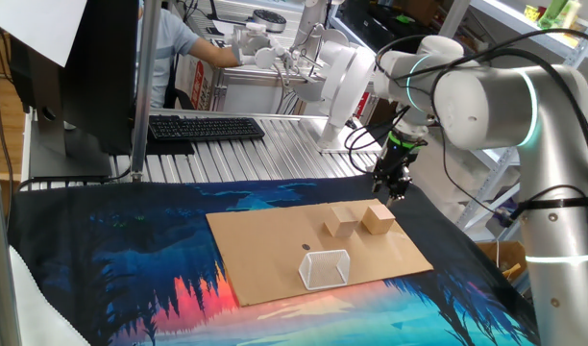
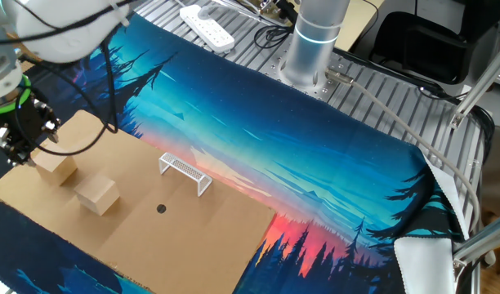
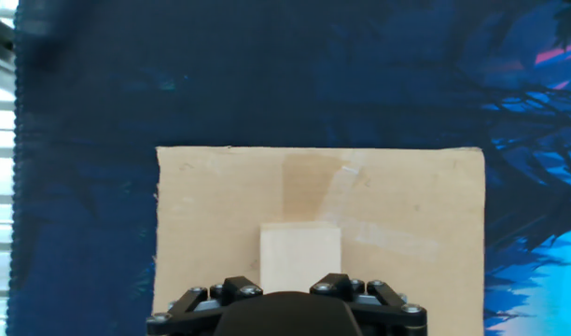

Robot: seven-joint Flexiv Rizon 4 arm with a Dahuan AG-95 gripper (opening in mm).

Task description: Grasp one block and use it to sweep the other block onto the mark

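Two pale wooden blocks stand on a brown cardboard sheet (image 1: 275,250). The far block (image 1: 378,219) also shows in the other fixed view (image 2: 55,166). The second block (image 1: 341,222) stands beside it, nearer the mark, and shows in the other fixed view (image 2: 97,194). The mark (image 1: 306,247) is a tiny dark dot on the cardboard, also in the other fixed view (image 2: 161,208). My gripper (image 1: 392,185) hangs just above the far block, jaws apart and empty; it also shows in the other fixed view (image 2: 20,145). In the hand view that block (image 3: 299,254) lies right below the gripper (image 3: 284,287).
A small white toy goal with a mesh net stands on the cardboard near the mark, and shows in the other fixed view (image 2: 185,172). A printed cloth (image 1: 131,259) covers the table. A keyboard (image 1: 206,127) and a monitor stand behind.
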